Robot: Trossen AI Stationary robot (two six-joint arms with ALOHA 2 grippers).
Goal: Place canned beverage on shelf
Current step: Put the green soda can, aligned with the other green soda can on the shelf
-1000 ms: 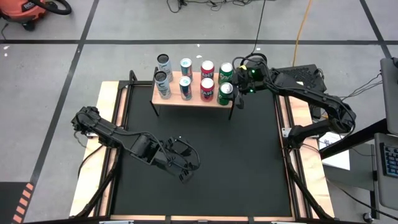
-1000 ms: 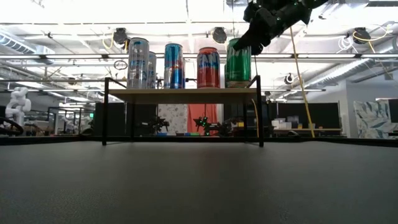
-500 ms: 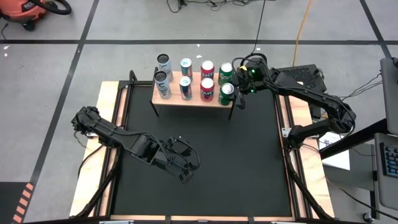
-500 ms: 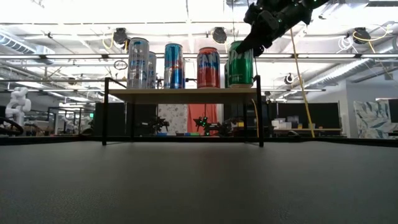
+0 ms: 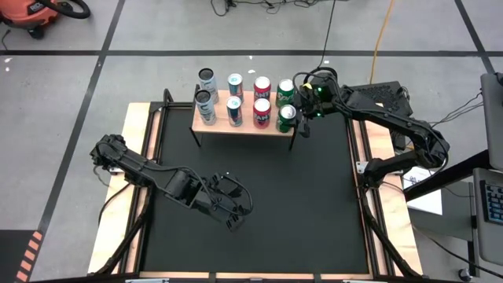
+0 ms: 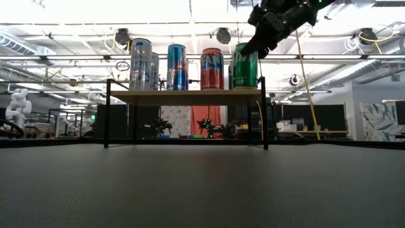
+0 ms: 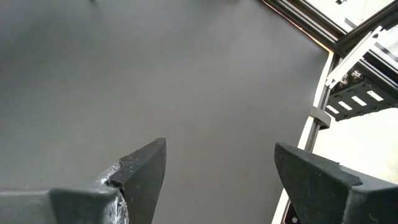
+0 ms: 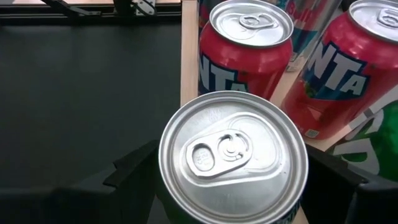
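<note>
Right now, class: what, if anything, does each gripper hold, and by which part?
The right gripper clasps the front green can by its sides, near the top. The left gripper holds nothing.

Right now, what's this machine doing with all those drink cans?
The right gripper has its jaws around a green can at the right end of the small wooden shelf. The can looks set down on the board. Seven more cans already stand there in two rows: silver, blue, red and another green. The left gripper waits with open jaws, holding nothing, high over the black mat near the table's front.
</note>
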